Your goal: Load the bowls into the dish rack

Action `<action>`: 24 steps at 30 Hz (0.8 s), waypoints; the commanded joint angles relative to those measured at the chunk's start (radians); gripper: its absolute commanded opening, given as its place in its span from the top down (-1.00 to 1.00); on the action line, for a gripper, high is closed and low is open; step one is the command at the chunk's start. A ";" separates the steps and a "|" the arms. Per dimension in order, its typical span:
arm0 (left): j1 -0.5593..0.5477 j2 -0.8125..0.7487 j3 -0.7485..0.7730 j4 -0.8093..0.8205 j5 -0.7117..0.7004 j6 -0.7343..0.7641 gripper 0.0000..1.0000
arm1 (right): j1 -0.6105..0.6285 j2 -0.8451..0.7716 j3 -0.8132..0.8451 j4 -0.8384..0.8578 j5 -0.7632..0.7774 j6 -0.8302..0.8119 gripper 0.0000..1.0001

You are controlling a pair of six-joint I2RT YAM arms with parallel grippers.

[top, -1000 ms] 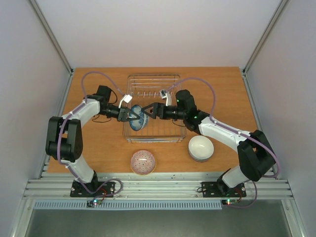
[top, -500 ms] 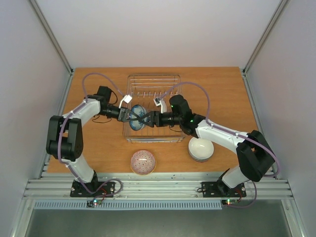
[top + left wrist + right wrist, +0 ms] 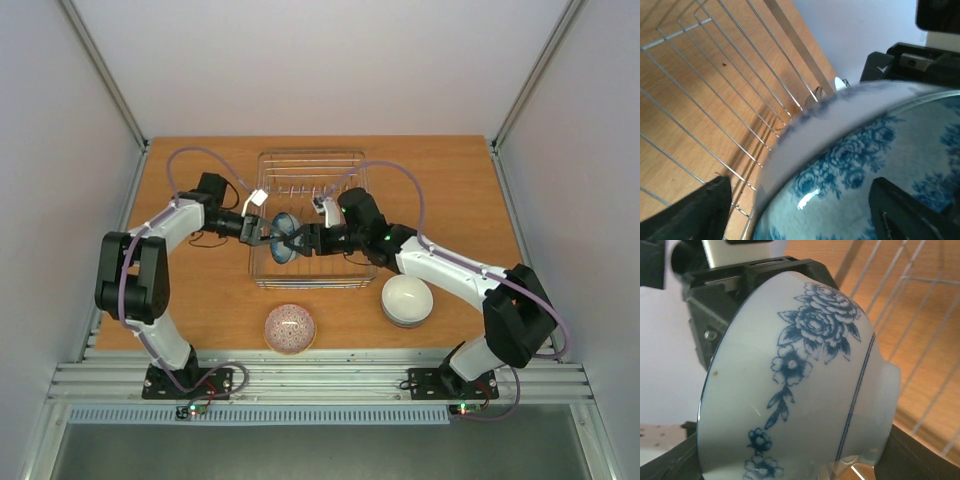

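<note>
A blue-and-white bowl (image 3: pixel 284 243) hangs on edge over the front left part of the dish rack (image 3: pixel 262 200). My right gripper (image 3: pixel 300 242) is shut on it; in the right wrist view the bowl (image 3: pixel 790 390) fills the space between the fingers, one against the rim and one against the foot. My left gripper (image 3: pixel 268 235) stands open at the bowl's left. In the left wrist view its fingers are spread wide beside the flowered inside of the bowl (image 3: pixel 865 165). On the table in front of the rack sit a pinkish patterned bowl (image 3: pixel 290 328) and a white bowl (image 3: pixel 407 300).
The rack's wire floor (image 3: pixel 715 75) lies close beneath the bowl, and its side bars (image 3: pixel 920 300) rise behind it. Both arms meet over the rack's front half. Purple cables loop above each wrist.
My right gripper has moved left and shut on the blue-and-white bowl. The left gripper, which held its rim, has opened. The bowl has barely shifted.
</note>
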 commanded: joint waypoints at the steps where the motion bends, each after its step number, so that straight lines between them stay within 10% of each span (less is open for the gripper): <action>1: 0.004 -0.077 -0.037 0.179 -0.082 -0.102 -0.67 | 0.006 -0.033 0.130 -0.230 0.192 -0.154 0.97; 10: 0.038 -0.301 -0.194 0.478 -0.447 -0.284 -0.76 | -0.026 0.110 0.420 -0.604 0.689 -0.342 0.97; 24: 0.060 -0.249 -0.189 0.482 -0.421 -0.309 -0.76 | -0.043 0.312 0.597 -0.725 1.060 -0.444 0.97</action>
